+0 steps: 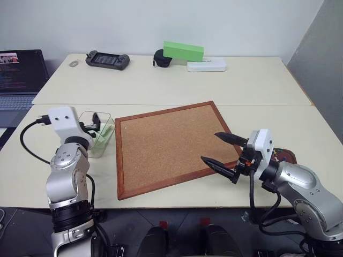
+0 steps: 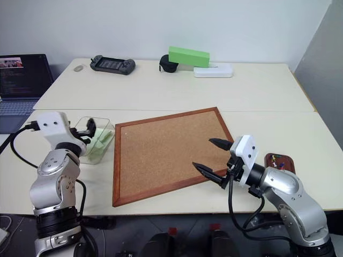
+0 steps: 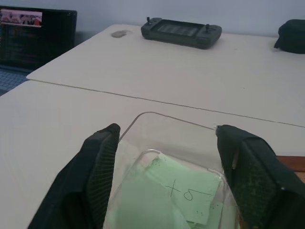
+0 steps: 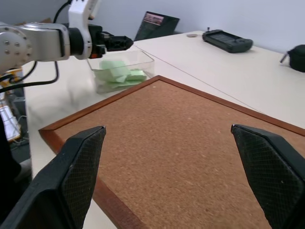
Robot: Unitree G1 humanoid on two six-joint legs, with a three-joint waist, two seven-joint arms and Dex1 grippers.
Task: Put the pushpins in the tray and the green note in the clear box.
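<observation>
Two pale tables (image 1: 161, 88) stand pushed together by a white wall. On the right side, the small brown tray (image 2: 280, 160) is half hidden behind the right arm; tiny pushpins (image 2: 275, 158) in it are hard to make out. Seen from the left wrist, the green note (image 3: 183, 191) has a scribble on it and lies inside the clear box (image 1: 99, 134). From the head it looks like plain green paper. The left gripper (image 3: 167, 162) hangs over the box with fingers spread, holding nothing. The right gripper (image 1: 224, 152) is wide apart too, over the rough corkboard (image 1: 166, 144).
</observation>
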